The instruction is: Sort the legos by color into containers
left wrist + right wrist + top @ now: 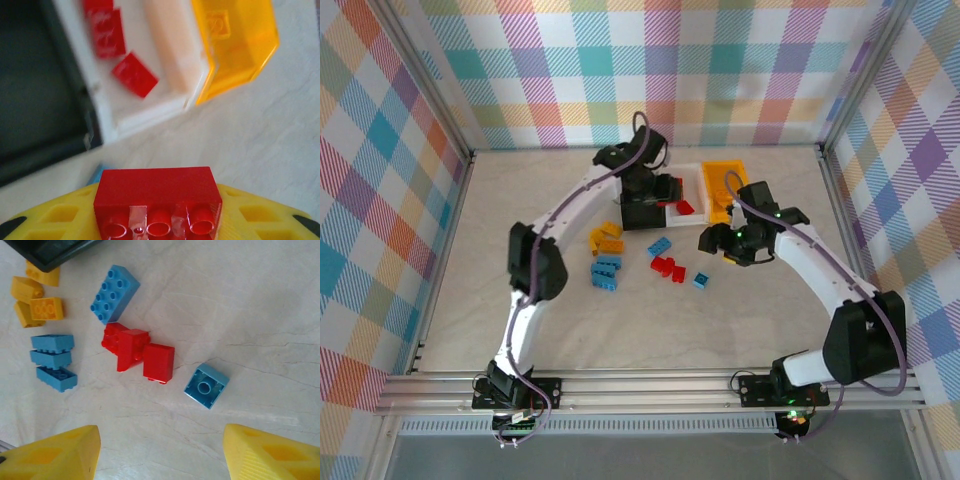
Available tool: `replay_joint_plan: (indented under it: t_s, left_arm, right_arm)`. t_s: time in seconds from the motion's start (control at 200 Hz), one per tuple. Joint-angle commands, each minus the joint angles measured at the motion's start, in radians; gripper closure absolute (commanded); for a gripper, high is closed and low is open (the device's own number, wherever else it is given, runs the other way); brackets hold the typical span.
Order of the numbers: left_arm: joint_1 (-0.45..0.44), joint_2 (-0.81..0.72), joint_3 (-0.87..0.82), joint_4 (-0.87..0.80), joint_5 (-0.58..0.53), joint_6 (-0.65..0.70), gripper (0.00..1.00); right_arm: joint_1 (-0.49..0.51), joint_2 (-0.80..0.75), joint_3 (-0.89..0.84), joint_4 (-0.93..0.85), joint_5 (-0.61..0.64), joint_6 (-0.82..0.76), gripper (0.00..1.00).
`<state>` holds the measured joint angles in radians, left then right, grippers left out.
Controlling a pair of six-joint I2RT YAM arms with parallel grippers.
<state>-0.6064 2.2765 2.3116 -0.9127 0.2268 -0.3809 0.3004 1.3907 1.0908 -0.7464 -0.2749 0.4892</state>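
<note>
On the table [470, 320], the white bin [150, 111] sits between the black bin [35, 90] and the orange bin [240, 45]. The left gripper [159, 225] is pinched on a red brick [157, 192], past the near rim, by the edge between the black and white bins. If released early, the brick could be dropped outside the bin. The right gripper [160, 440] is held spread above the loose red bricks [137, 352], where the blue brick [206, 386] just beside them could be nudged.
</note>
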Motion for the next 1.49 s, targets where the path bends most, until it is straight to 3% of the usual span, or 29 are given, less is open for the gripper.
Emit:
replay_joint_plan:
  t_s: [0.0,0.24,0.52,0.785,0.945,1.005,1.08,1.265,1.49]
  left_arm:
    - [0.007,0.133,0.205,-0.003,0.039,-0.030,0.52]
    - [0.005,0.283,0.282,0.176,0.048,-0.086,0.50]
    - [0.005,0.366,0.373,0.210,0.060,-0.113,0.26]
    - [0.004,0.286,0.375,0.197,0.077,-0.110,0.22]
    - [0.000,0.147,0.365,0.034,0.001,-0.017,0.20]
    - [0.002,0.076,0.312,-0.041,-0.044,0.037,0.20]
    - [0.014,-0.044,0.129,-0.069,-0.082,0.069,0.18]
    - [0.047,-0.351,-0.352,0.029,-0.131,0.063,0.16]
    - [0.083,-0.548,-0.628,0.052,-0.146,0.046,0.15]
  right_arm:
    - [0.001,-0.042,-0.014,0.018,-0.028,0.020,0.34]
    - [0.001,-0.081,-0.006,-0.023,-0.022,0.023,0.34]
    - [0.001,-0.105,-0.008,-0.087,0.006,0.019,0.34]
    - [0.057,-0.030,-0.002,-0.139,0.026,-0.099,0.34]
    - [0.169,0.120,0.061,-0.147,0.117,-0.182,0.34]
    - [0.204,0.176,0.095,-0.136,0.139,-0.195,0.35]
    - [0.238,0.244,0.134,-0.127,0.177,-0.219,0.35]
    - [0.265,0.380,0.220,-0.115,0.236,-0.276,0.36]
    - [0.273,0.505,0.300,-0.110,0.244,-0.273,0.35]
